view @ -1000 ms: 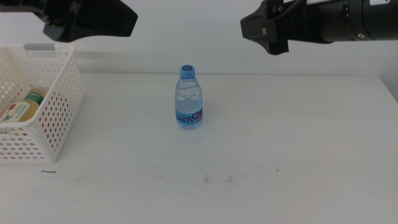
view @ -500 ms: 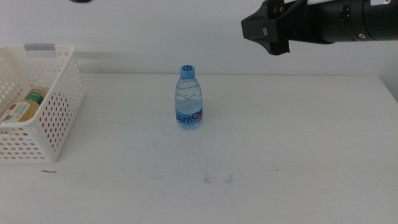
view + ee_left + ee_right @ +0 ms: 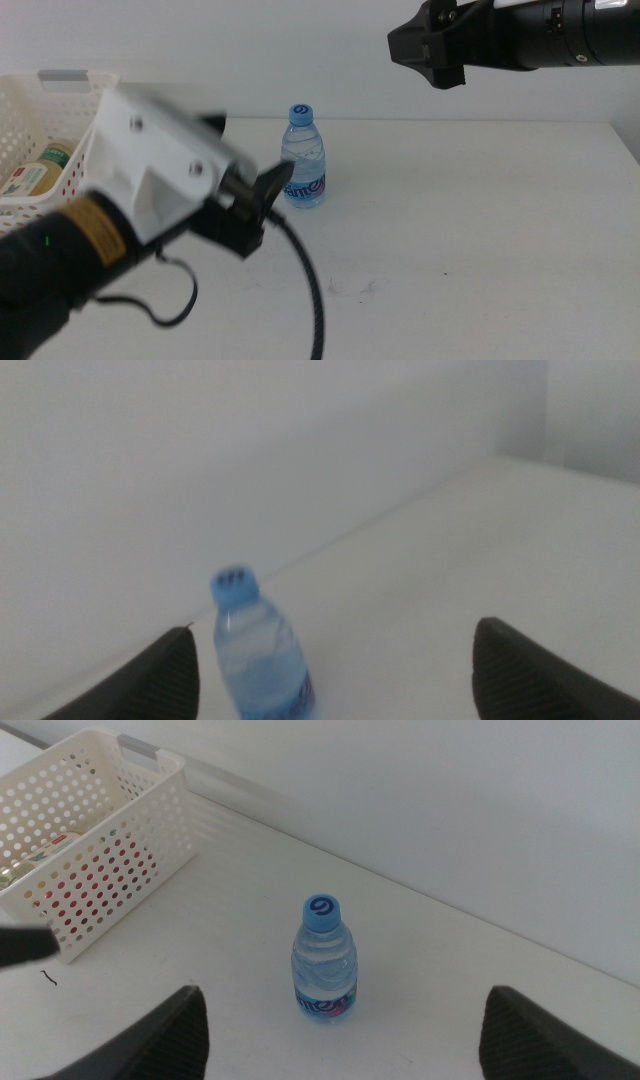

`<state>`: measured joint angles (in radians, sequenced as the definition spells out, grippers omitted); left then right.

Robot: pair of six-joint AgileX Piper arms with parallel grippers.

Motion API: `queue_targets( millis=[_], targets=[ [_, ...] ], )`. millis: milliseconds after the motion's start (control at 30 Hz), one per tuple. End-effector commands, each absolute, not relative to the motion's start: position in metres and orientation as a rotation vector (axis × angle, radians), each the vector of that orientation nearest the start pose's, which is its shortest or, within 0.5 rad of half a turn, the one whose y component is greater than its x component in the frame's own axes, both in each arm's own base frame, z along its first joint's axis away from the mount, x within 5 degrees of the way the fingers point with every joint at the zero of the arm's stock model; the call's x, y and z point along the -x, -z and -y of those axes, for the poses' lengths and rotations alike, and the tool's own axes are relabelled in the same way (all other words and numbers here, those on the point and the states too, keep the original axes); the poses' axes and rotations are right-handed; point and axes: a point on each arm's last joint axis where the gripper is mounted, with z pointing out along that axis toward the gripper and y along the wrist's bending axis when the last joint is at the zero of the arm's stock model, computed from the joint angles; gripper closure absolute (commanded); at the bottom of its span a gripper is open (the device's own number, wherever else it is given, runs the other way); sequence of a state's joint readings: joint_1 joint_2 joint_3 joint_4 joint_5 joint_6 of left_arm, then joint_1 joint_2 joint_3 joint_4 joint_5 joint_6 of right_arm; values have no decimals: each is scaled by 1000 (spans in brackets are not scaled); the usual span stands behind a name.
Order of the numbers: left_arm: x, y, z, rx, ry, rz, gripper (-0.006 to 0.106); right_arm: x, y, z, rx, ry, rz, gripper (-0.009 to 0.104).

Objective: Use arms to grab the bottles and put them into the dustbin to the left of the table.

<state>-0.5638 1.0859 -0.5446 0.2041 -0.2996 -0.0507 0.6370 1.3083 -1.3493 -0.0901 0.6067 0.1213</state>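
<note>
Middle view puts the left gripper (image 3: 262,200), jaws spread wide to straddle it, at eight o'clock of the upright water bottle (image 3: 303,156), while the open right gripper (image 3: 437,50) waits overhead.

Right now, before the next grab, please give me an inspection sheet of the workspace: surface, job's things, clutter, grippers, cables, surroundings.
Surface: white table, a few small dark marks near its front.
Job's things: water bottle upright, mid-table, blue cap on; basket at the table's left end, with a green-labelled bottle lying inside and something red showing through its holes.
Clutter: nothing seen.
Grippers: left gripper open, well above the table, just left of the water bottle, aimed at it, not touching; right gripper open, high above the table's far right part.
Cables: black cable loops from the left arm over the table's front.
Surroundings: plain pale wall behind.
</note>
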Motion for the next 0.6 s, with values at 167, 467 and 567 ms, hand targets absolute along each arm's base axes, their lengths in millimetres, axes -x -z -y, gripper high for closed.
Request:
queue_targets(
  millis=[167, 467, 567],
  targets=[
    [-194, -267, 118, -584, 371, -1637, 7, -236, -416, -169, 575, -367, -1989, 8],
    [-240, -218, 129, -491, 443, -1642, 7, -236, -416, -169, 575, -367, -1989, 8],
    [-264, -203, 135, -449, 457, -1634, 7, -236, -416, -169, 575, -367, -1989, 8]
  ],
)
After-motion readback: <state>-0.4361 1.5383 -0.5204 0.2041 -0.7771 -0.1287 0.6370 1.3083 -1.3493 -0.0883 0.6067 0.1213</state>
